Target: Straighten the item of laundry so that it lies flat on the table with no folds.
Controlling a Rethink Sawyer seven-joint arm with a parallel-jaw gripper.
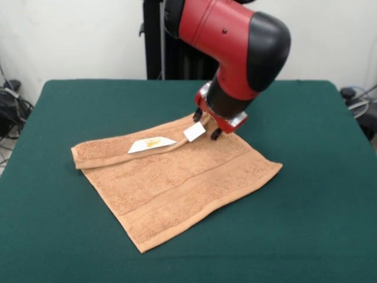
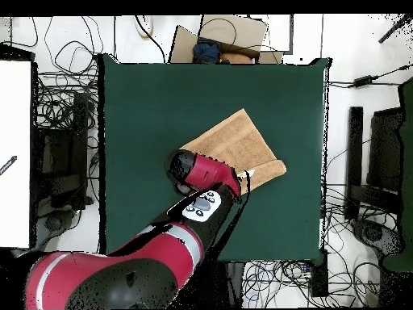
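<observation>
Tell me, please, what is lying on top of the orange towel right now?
On the towel, a strip along its far edge is folded over it, with two white tags showing. The gripper sits at that edge. What lies beneath the fold is covered.

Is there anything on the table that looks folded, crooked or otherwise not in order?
Yes. The towel lies askew on the table, and its far edge is folded over in a strip that bares the white tags. The gripper is at that fold.
</observation>
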